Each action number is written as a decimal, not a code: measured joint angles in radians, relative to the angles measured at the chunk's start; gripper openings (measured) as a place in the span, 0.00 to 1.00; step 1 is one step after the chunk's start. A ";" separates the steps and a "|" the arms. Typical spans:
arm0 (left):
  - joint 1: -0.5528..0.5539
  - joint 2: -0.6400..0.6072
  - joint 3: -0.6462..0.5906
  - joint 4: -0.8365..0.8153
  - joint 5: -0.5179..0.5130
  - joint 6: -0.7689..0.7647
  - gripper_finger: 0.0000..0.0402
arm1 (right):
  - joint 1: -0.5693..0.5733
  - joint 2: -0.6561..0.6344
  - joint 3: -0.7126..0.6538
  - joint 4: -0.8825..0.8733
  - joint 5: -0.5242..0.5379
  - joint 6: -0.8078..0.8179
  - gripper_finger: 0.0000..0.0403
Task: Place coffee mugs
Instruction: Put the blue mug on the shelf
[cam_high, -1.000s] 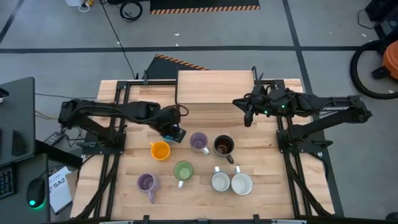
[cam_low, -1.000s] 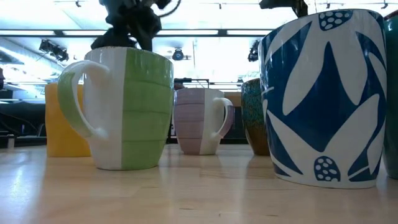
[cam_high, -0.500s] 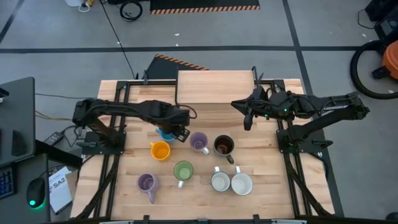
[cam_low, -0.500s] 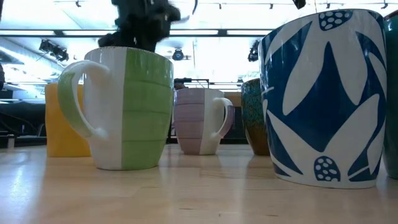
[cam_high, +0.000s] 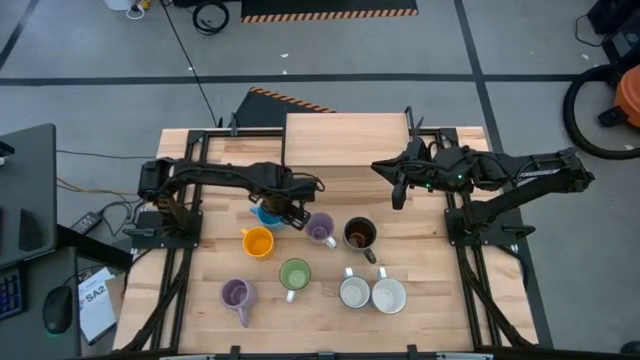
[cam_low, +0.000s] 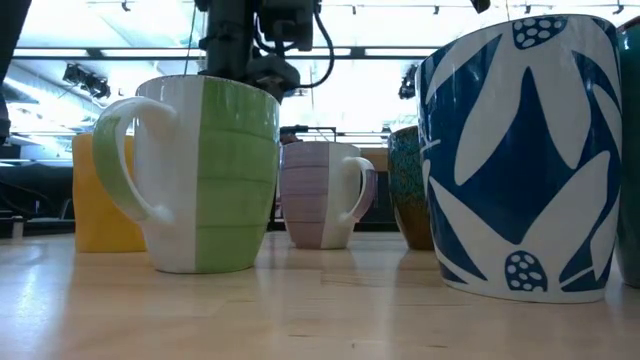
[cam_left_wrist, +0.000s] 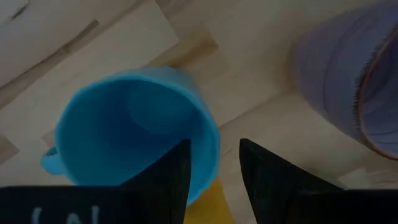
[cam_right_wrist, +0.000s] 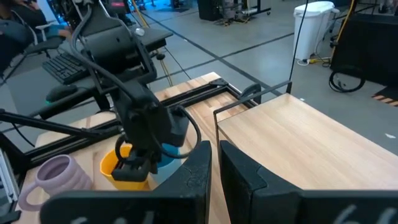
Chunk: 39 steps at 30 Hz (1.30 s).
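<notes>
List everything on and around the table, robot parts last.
blue mug: one, blue, back left of the cluster, under the left gripper
orange mug: one, orange, just in front of the blue mug
lilac mugs: two, lilac, one mid-table, one front left
green mug: one, green and white, front centre
dark brown mug: one, right of the middle lilac mug
white mugs: two, side by side at front right
raised board: one, pale wood, back centre
table: one, pale wood
left gripper: part open over the blue mug's wall
right gripper: shut, empty, above the table's back right
</notes>
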<state>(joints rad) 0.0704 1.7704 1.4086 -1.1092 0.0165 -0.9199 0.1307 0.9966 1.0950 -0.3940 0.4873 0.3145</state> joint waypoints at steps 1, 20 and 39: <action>0.000 -0.003 -0.009 0.026 -0.006 0.001 0.35 | 0.000 0.000 0.000 0.003 0.000 0.000 0.09; 0.049 -0.002 -0.141 0.192 0.006 0.031 0.35 | 0.000 0.000 0.000 0.012 0.011 0.003 0.09; 0.049 -0.002 -0.141 0.193 0.012 0.002 0.29 | 0.000 0.000 0.000 0.019 0.017 -0.004 0.09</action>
<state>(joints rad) 0.1194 1.7687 1.2675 -0.9165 0.0288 -0.9182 0.1307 0.9966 1.0946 -0.3747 0.5045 0.3103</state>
